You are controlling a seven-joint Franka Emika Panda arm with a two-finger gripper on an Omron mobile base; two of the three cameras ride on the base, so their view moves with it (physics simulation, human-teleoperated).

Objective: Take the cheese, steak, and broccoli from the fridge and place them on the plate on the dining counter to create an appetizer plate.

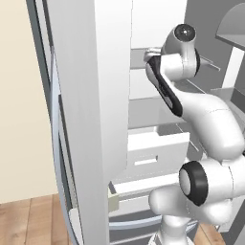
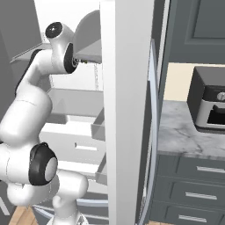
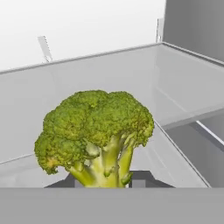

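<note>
In the hand view the broccoli, a lumpy green floret with a pale stem, stands upright right in front of the camera. My gripper is shut on its stem, one dark fingertip showing on each side. Behind it lies a glass shelf of the fridge. From both base views the white arm reaches past the open fridge door into the upper shelves, and its wrist mostly hides the hand. The cheese, steak, plate and dining counter are out of view.
White drawers sit below the arm inside the fridge. The fridge's white back wall and grey side wall close in the shelf. To the right stands a dark countertop oven on a marble counter over dark cabinets.
</note>
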